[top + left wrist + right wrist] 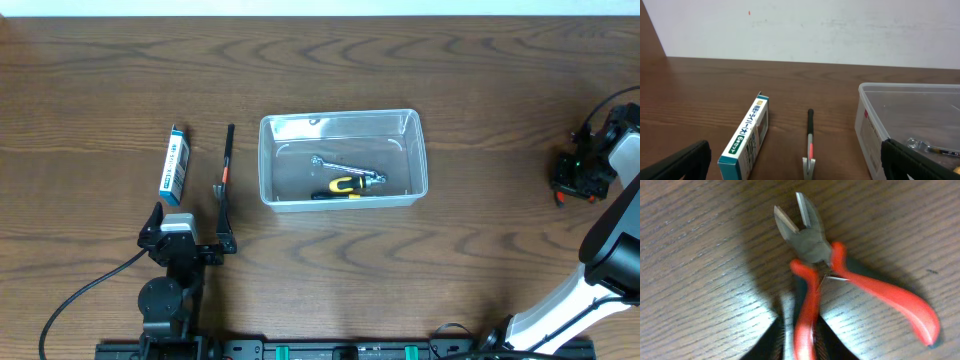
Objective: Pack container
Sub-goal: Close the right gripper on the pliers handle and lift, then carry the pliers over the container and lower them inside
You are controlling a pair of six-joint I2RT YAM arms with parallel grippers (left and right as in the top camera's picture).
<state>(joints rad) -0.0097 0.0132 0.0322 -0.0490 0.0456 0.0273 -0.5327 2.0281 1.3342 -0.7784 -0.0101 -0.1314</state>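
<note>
The clear container sits mid-table and holds a silver wrench and a yellow-and-black screwdriver. Its left wall shows in the left wrist view. My right gripper is at the far right, its fingers closed around one red handle of a pair of red-handled pliers just over the wood. My left gripper is open and empty, well above the table's front left. A thin black tool with a red band and forked metal end lies on the table beyond its fingers.
A small blue-and-white box lies left of the thin black tool, both left of the container. The box also shows in the left wrist view. A black cable runs from the left gripper.
</note>
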